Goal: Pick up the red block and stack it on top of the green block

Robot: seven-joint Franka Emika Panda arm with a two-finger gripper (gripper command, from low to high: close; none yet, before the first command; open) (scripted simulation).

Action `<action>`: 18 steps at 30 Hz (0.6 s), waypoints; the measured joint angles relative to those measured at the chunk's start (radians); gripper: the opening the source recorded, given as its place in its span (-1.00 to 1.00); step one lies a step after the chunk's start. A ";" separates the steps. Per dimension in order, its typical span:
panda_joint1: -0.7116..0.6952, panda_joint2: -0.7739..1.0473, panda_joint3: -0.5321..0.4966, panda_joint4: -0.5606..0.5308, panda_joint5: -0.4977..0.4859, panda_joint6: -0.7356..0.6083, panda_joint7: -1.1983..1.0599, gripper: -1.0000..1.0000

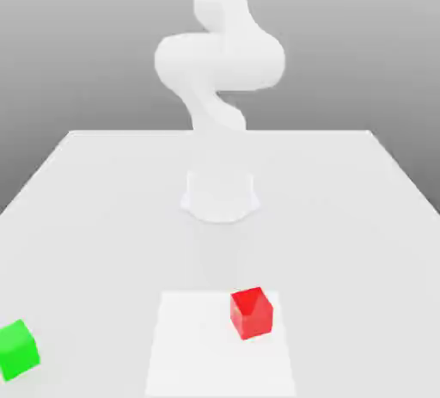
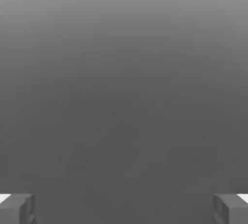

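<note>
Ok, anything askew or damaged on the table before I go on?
No damage stands out; the red block sits slightly turned on the white square, and the green block is cut off at the exterior view's left edge.

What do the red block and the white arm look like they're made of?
The red block: perhaps painted wood or plastic, matte; its faces are evenly coloured with no grain or highlights.
The arm: probably plastic or painted metal, smooth; its rounded white shells have soft shading, which leaves the material open.
</note>
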 joint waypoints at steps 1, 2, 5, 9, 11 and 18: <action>0.005 0.039 0.002 -0.024 -0.008 0.024 -0.005 0.00; 0.008 0.078 0.006 -0.048 -0.013 0.048 -0.013 0.00; 0.018 0.191 0.013 -0.117 -0.026 0.117 -0.037 0.00; 0.033 0.341 0.017 -0.208 -0.037 0.208 -0.073 0.00; 0.041 0.417 0.017 -0.255 -0.039 0.254 -0.094 0.00; 0.082 0.671 0.022 -0.413 -0.003 0.412 -0.194 0.00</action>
